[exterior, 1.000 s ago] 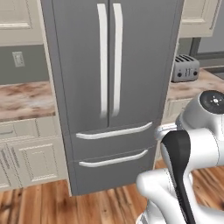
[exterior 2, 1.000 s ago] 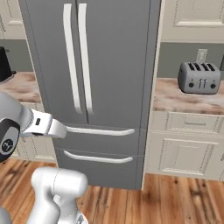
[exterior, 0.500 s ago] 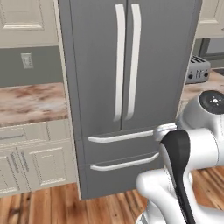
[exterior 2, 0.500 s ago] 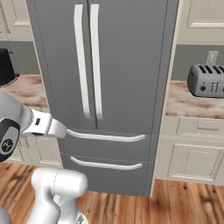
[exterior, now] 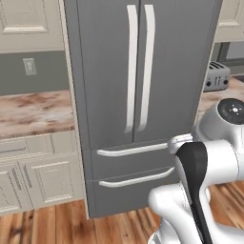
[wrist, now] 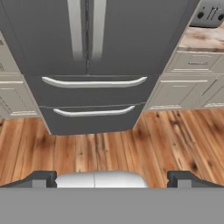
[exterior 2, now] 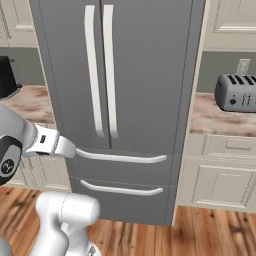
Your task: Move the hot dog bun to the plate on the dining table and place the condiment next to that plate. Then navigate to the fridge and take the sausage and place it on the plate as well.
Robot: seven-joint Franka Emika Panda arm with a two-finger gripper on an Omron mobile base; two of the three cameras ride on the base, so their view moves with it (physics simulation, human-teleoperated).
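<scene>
Fridge (exterior: 138,71): doors closed, now squarely before you after the base's approach, so navigation is nearly done. Claw (wrist: 112,178): spread wide, empty. Sausage presumably inside; open a door next.

There was one fridge (exterior: 138,95) with two long door handles (exterior: 139,66) and two drawer handles (exterior: 136,164), and one toaster (exterior 2: 236,92).
</scene>
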